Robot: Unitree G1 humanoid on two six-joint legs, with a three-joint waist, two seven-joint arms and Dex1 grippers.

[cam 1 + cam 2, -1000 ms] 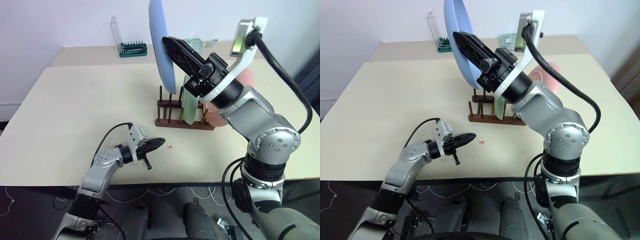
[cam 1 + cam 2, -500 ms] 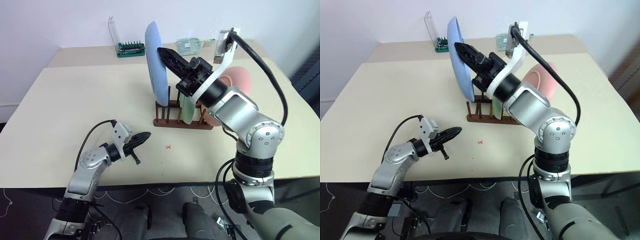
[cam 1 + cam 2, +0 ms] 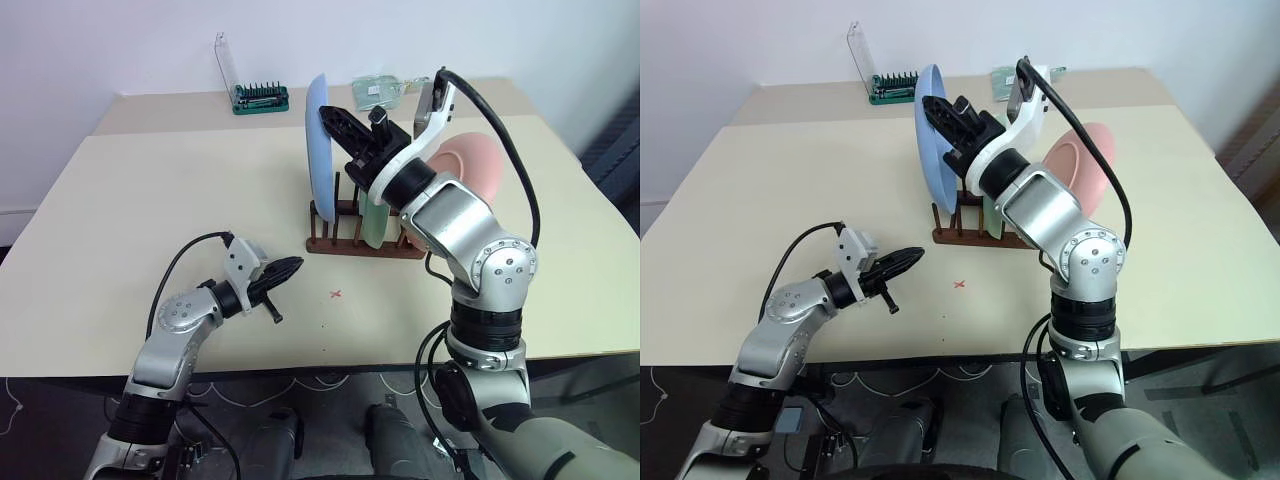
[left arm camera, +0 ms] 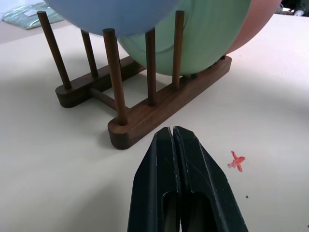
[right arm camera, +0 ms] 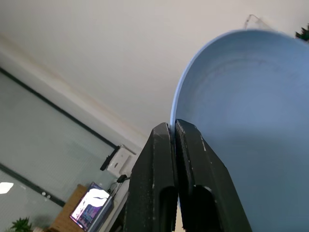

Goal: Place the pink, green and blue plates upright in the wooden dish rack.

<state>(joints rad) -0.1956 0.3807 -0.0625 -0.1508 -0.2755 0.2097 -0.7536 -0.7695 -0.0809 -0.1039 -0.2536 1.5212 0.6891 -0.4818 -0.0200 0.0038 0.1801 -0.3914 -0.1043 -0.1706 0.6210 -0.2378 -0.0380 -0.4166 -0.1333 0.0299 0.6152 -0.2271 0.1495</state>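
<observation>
Blue plate (image 3: pixel 319 135) lower, nearer rack (image 3: pixel 360 241)

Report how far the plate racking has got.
Done: the green plate and pink plate stand in the rack. In hand: the right gripper pinches the blue plate upright over the rack's near slots. Left: seat it and let go.

Light: bright, even, from overhead.
Shadows: soft, faint on the desk (image 3: pixel 150 190).
Focus: head views sharp; wrist-view foreground slightly soft.
Glare: none.
</observation>
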